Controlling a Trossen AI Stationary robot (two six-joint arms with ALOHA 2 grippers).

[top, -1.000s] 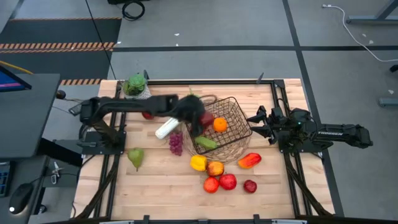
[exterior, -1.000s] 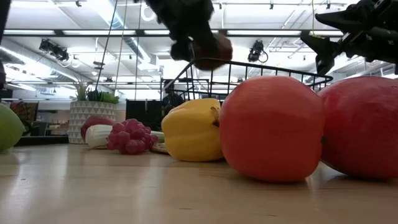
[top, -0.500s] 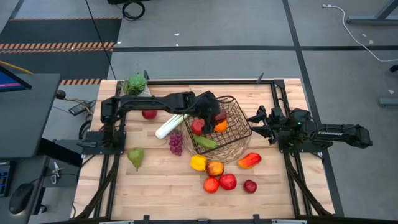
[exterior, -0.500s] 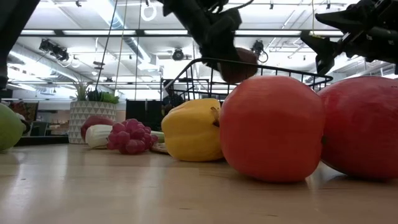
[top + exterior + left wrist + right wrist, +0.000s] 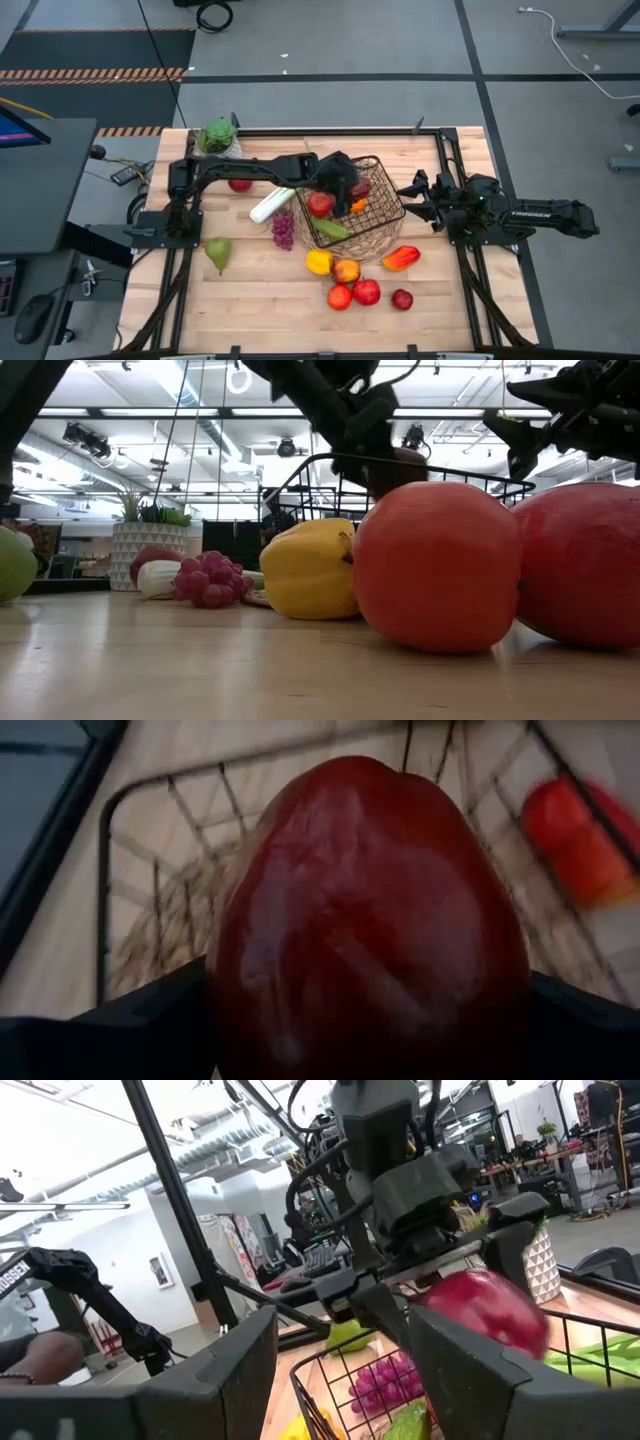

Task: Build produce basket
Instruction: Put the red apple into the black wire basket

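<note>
1. Dark red, glossy apple point(image 5: 370, 920) between black fingers.
2. Dark wire-mesh basket point(image 5: 385, 205), woven tan base.
3. Yellow pepper point(image 5: 318, 262), purple grapes point(image 5: 283, 230), green pear point(image 5: 218, 253).
4. Light wooden table point(image 5: 250, 300).

A glossy, smooth red apple point(image 5: 370, 920) is catching light above the dark wire-mesh basket point(image 5: 375, 205) with its woven wicker base. The pale wooden worktop point(image 5: 260, 295) is showing matt grain.

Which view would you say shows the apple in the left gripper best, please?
The left wrist view: the apple fills it, above the basket. The right wrist view shows it blurred, the low view mostly hidden, the high view tiny.
</note>
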